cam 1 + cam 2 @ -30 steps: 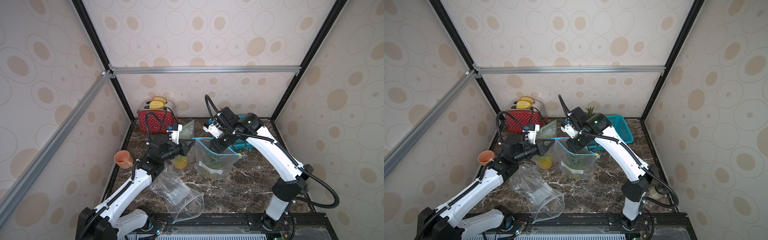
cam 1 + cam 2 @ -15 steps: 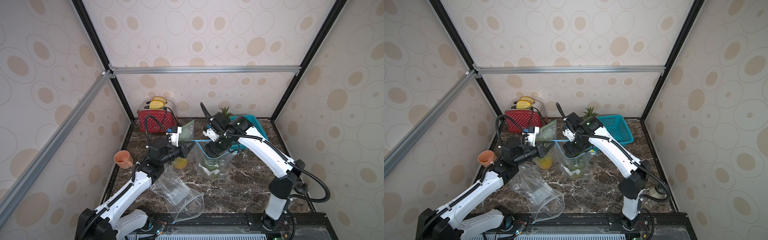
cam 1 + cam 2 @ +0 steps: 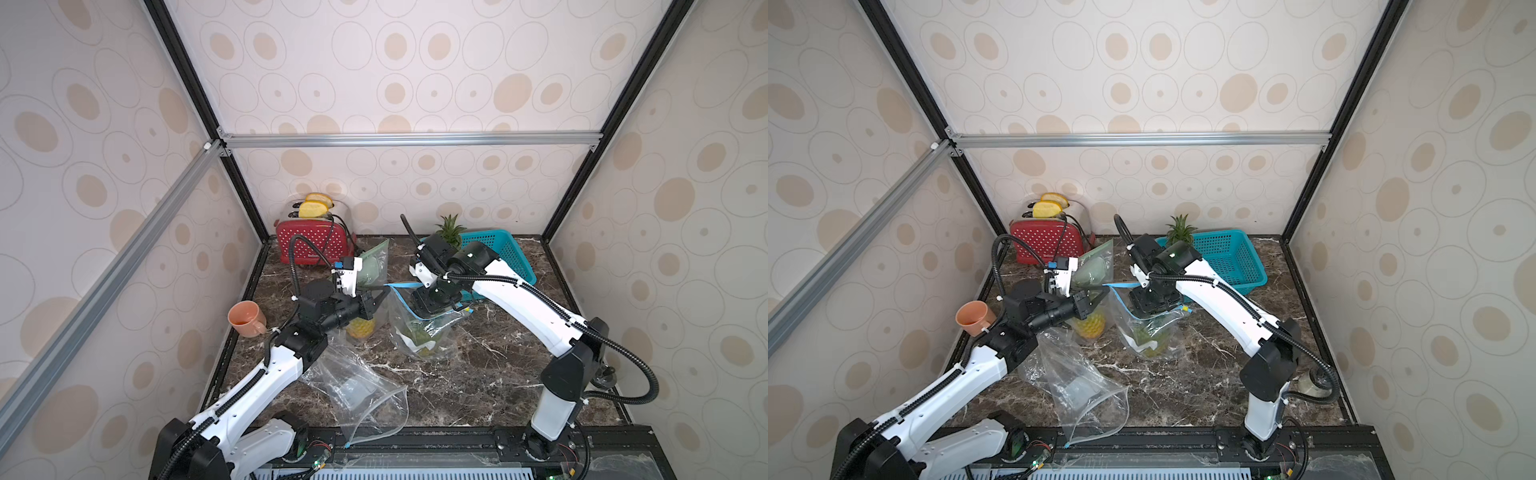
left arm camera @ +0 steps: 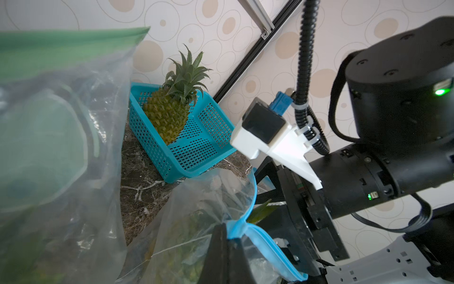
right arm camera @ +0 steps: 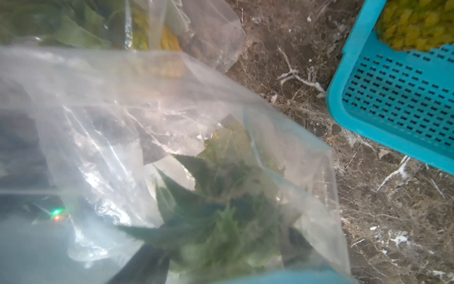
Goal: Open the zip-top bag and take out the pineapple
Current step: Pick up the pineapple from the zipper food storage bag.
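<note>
The clear zip-top bag (image 3: 432,328) with a blue zip stands mid-table in both top views, its mouth pulled open. The pineapple (image 3: 419,338) sits upright inside it, crown (image 5: 221,209) up. My left gripper (image 3: 380,297) is shut on the near end of the blue zip strip (image 4: 239,227), holding the mouth up. From above, my right gripper (image 3: 428,307) reaches down into the mouth. In the right wrist view its two dark fingers (image 5: 145,265) stand apart on either side of the blurred crown, and whether they touch the leaves is unclear.
A second pineapple (image 4: 169,115) leans in the teal basket (image 3: 509,253) at the back right. A green-zip bag (image 3: 374,266) holding another pineapple (image 3: 360,328) stands beside my left gripper. An empty clear bag (image 3: 357,386) lies in front. Red toaster (image 3: 309,245) and orange cup (image 3: 245,318) are at the left.
My right gripper has come a little lower in the bag's mouth. The left gripper has kept its hold on the zip.
</note>
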`<state>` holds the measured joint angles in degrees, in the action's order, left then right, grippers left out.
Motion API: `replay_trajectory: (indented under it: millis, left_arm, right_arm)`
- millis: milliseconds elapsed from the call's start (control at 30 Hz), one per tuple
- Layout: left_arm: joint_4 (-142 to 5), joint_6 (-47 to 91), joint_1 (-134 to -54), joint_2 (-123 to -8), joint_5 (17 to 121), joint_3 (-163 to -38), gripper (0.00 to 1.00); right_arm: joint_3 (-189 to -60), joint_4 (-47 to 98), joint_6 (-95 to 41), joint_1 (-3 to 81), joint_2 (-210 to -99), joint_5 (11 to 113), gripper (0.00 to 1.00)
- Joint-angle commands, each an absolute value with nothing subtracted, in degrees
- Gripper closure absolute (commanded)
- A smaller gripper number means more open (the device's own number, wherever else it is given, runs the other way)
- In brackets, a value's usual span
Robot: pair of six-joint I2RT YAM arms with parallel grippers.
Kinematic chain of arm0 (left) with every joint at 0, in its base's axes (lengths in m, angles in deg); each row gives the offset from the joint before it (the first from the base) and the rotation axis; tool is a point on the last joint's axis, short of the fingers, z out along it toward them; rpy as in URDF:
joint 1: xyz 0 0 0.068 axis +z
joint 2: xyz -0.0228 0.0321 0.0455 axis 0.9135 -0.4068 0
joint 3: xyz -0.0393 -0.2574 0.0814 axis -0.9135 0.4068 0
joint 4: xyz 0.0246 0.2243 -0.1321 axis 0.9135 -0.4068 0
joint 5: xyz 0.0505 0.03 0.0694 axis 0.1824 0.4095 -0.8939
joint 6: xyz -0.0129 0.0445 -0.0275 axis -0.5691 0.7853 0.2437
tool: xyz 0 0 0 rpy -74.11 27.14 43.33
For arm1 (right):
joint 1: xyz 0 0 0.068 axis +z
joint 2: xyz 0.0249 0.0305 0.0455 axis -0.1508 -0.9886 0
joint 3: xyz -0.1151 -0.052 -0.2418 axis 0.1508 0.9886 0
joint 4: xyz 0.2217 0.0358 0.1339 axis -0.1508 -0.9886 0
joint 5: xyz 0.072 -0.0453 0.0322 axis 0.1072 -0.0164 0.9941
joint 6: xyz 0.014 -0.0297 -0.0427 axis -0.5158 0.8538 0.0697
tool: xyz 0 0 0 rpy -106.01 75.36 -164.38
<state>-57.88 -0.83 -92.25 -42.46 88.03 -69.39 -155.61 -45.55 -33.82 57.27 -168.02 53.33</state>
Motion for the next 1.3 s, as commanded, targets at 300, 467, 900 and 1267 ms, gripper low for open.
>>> replay_trajectory:
  millis: [300,467,900,1267]
  left_arm:
    - [-48.66,-4.91,-92.87,-43.43,88.79,-69.26,1.00]
    - [-45.34,-6.78,-92.89,-44.52,89.60,-69.03,1.00]
    - [-45.73,-6.46,-93.01,-43.82,88.45,-65.33,1.00]
    - [-48.12,-5.29,-92.99,-43.59,87.50,-65.11,1.00]
  right_arm:
    - [-158.88,-47.44,-37.95,57.87,-170.02,54.44,0.37]
    - [-162.34,-51.23,-38.09,58.16,-171.81,52.75,0.32]
    - [-151.59,-44.06,-40.34,58.86,-171.31,53.45,0.29]
    - [-150.12,-44.63,-40.61,58.87,-172.67,53.12,0.68]
